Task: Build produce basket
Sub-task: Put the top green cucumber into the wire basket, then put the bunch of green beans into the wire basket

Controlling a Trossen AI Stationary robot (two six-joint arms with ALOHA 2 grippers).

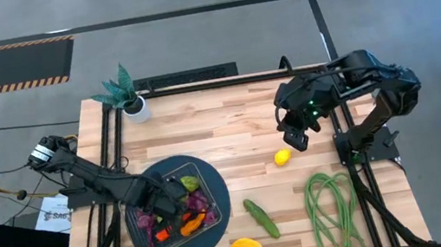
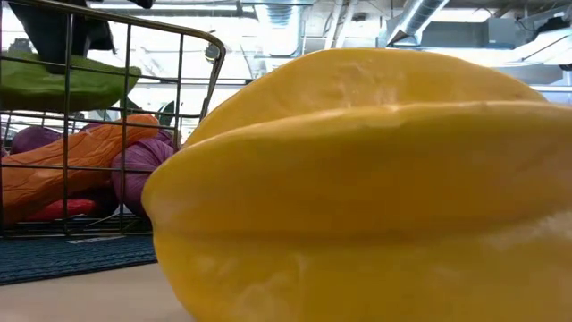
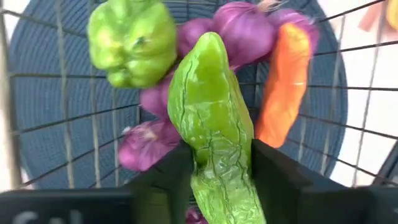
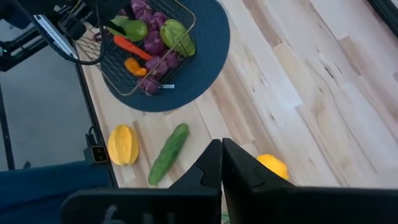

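Long green pepper (image 3: 214, 118) — level between left jaws (above basket (image 3: 56, 124)).

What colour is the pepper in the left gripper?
Light green, a long wrinkled pepper between the left gripper fingers; the left wrist view shows it best.

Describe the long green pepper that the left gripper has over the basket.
The long green pepper is glossy, wrinkled and tapered, plastic-looking. It lies between the left gripper fingers, which flank it, above the wire basket. Its tip lies over the purple onions, beside a green bell pepper and an orange pepper.
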